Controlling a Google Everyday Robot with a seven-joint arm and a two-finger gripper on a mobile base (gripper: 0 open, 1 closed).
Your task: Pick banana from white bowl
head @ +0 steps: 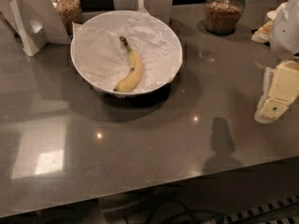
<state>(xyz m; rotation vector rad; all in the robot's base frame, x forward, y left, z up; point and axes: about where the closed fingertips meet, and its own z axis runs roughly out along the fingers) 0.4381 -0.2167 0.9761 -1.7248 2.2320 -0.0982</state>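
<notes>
The banana [131,68] is small, curved and yellow with a dark stem tip pointing to the back. It lies inside the white bowl [174,41], which is wide, round and lined with crinkled white paper, on the grey counter at the back centre-left. My gripper [276,99], with cream-yellow fingers, hangs at the right edge of the view, well to the right of the bowl and above the counter. It holds nothing that I can see.
Two glass jars of grain stand at the back, one [67,8] left of the bowl and one [224,9] to the right. A white folded stand [29,26] is at the back left. The counter's front edge [154,190] runs across the bottom.
</notes>
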